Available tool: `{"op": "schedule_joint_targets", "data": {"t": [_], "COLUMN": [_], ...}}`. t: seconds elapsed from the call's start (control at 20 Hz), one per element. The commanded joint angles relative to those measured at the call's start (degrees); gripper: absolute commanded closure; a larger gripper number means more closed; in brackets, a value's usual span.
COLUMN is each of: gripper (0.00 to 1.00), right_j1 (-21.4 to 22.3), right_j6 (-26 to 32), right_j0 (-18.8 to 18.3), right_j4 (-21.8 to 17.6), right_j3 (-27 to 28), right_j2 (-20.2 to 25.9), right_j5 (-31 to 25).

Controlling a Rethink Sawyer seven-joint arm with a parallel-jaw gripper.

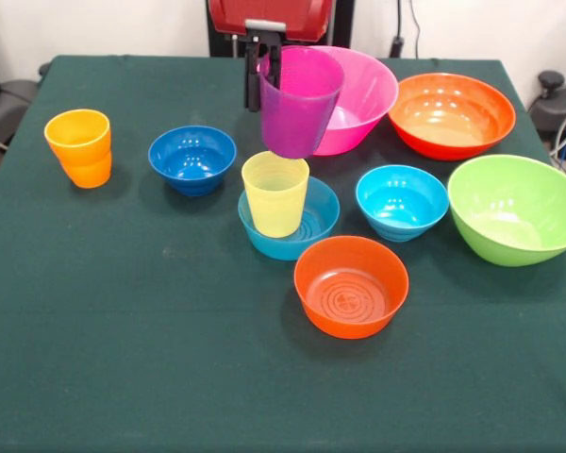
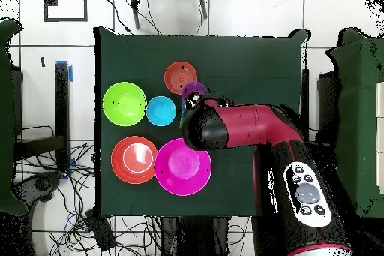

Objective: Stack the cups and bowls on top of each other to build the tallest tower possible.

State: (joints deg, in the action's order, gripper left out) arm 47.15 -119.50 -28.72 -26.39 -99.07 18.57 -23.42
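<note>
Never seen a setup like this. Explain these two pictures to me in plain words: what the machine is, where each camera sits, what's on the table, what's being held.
It is a red-and-black robot arm at a green table. One camera faces it across the table; the other looks straight down. Its gripper holds the purple cup by the rim, in the air above the yellow cup, which stands upright in a mid-blue bowl. An orange cup and six more bowls sit around them, including the pink bowl and green bowl.
</note>
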Motion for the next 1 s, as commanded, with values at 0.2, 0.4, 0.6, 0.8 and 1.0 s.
{"op": "schedule_joint_targets", "data": {"t": [0.2, 0.4, 0.6, 0.8, 1.0], "gripper": [1.0, 1.0, 1.0, 1.0, 1.0], "right_j1": [-4.5, -4.7, -5.1, -5.2, -5.2], "right_j6": [1.1, 0.4, 0.0, -0.2, 0.3], "right_j0": [1.8, 2.6, 3.0, 3.0, 2.6], "right_j4": [-3.8, -4.1, -4.3, -4.4, -4.3], "right_j3": [-0.3, 0.1, 0.5, 0.2, 0.1], "right_j2": [-0.3, -1.2, -1.8, -2.1, -1.9], "right_j5": [-0.3, 0.1, 0.8, 1.8, 1.8]}}
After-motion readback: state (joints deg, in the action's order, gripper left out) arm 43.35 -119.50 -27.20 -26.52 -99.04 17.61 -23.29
